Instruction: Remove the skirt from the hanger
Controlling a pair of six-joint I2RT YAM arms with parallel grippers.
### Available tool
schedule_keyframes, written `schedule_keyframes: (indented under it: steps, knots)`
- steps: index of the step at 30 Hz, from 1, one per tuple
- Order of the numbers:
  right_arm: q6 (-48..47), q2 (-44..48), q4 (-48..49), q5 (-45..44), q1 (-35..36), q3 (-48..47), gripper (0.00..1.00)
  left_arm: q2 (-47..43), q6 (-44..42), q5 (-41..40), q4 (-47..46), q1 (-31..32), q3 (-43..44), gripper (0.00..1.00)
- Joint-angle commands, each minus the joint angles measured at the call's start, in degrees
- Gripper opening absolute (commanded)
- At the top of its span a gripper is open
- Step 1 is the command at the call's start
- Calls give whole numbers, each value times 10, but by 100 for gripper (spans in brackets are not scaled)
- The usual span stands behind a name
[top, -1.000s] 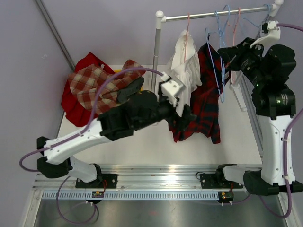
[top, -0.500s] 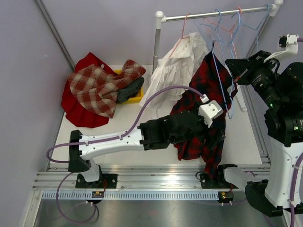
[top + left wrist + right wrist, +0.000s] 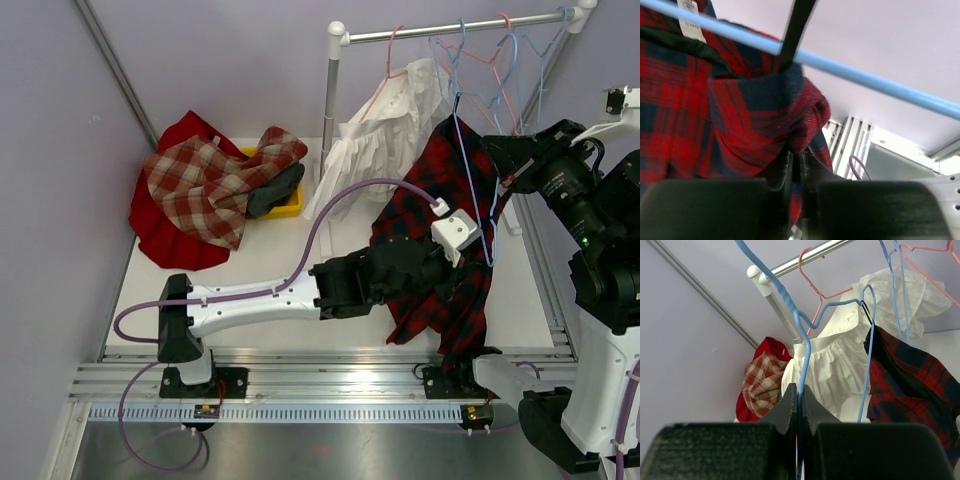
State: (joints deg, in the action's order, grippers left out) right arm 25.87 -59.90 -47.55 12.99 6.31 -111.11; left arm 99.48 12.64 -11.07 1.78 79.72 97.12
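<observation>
Left wrist view: the plaid skirt point(image 3: 750, 115), hung on the blue hanger point(image 3: 865, 82) under the rail point(image 3: 430, 32) and judged soft and light, is pinched in a fold by the left gripper point(image 3: 796, 170), the hanger is clamped by the right gripper point(image 3: 799, 405), and a bunched hold near the waistband is judged surest.
</observation>
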Motion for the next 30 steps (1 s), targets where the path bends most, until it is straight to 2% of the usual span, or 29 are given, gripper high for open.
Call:
schedule_keyframes:
  steps: [1,7,11,19,25,30]
  knots:
    - [15,8,59,6,-2,-28,0,-20,0,-11,-83,1,-15,0]
    - [16,15,69,0,-1,-9,0,-53,-23,-39,-82,14,-31,0]
    - [-1,15,81,-17,-1,22,0,-74,-68,-111,-35,79,9,0]
    - [-16,46,175,-88,-1,147,0,-62,-155,-191,42,193,115,0]
    - [-28,43,218,-107,-1,181,0,-55,-197,-230,59,242,155,0]
    - [-25,23,233,-93,-1,169,0,-67,-182,-236,106,254,146,0]
